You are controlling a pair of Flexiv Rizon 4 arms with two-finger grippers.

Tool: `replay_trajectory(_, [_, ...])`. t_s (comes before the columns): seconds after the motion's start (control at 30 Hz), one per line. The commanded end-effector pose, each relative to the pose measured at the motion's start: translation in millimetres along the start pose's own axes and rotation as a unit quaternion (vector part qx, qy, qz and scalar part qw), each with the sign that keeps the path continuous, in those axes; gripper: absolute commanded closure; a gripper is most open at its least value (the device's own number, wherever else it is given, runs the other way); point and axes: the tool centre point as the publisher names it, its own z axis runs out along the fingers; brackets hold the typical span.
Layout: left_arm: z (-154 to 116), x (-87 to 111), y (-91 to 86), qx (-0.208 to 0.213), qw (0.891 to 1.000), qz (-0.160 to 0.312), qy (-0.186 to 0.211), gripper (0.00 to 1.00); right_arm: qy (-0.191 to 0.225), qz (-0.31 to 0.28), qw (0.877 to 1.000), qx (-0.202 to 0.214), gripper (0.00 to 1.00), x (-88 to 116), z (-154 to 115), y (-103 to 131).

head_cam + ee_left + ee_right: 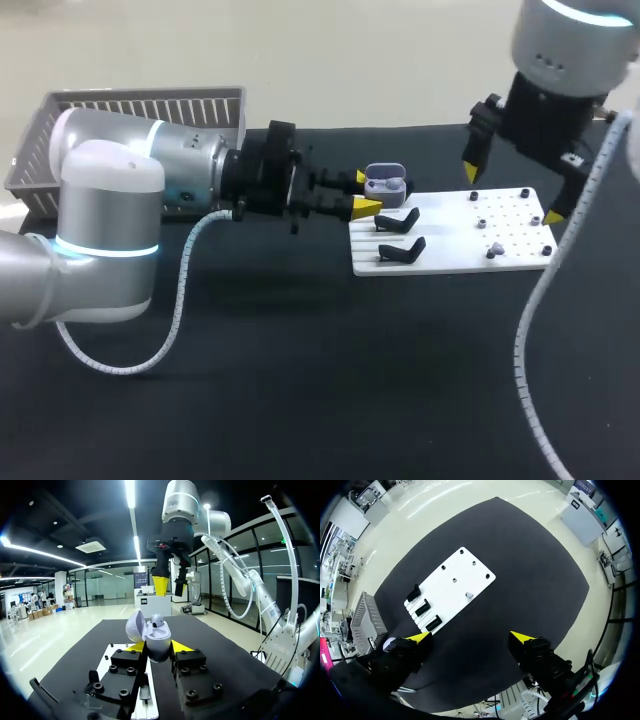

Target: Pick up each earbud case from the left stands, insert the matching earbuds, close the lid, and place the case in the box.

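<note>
Our left gripper reaches in to the middle of the frame, clenched on the open lavender earbud case. The case sits between its yellow tips at the left end of the white board, just above two black stands. From the left wrist view, one earbud shows inside the case. Our right gripper hangs at the upper right over the board, fingers spread wide and holding nothing. The slatted basket stands at the upper left.

Basket approach: my left arm is lying across its front.
Board, left end: I'm seeing black stands sticking up.
</note>
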Motion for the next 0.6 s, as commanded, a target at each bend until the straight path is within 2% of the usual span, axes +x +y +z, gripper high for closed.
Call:
replay_trajectory(0.03, [0,0.9,-0.6,-0.001,1.0,0.001,-0.001,1.0,-0.004,0.001,0.996,-0.085,0.0,2,1,-6])
replay_trajectory(0.3, [0,0.9,-0.6,-0.001,1.0,0.001,-0.001,1.0,-0.004,0.001,0.996,-0.085,0.0,2,1,-6])
replay_trajectory(0.5, [0,0.9,-0.6,-0.001,1.0,0.001,-0.001,1.0,-0.021,-0.067,0.996,-0.057,0.0,-8,13,-7])
replay_trajectory(0.57, [0,0.9,-0.6,-0.001,1.0,0.001,-0.001,1.0,-0.045,-0.097,0.994,-0.032,0.0,-9,18,-7])
replay_trajectory(0.6, [0,0.9,-0.6,-0.001,1.0,0.001,-0.001,1.0,-0.039,-0.115,0.992,-0.031,0.0,-10,21,-7])
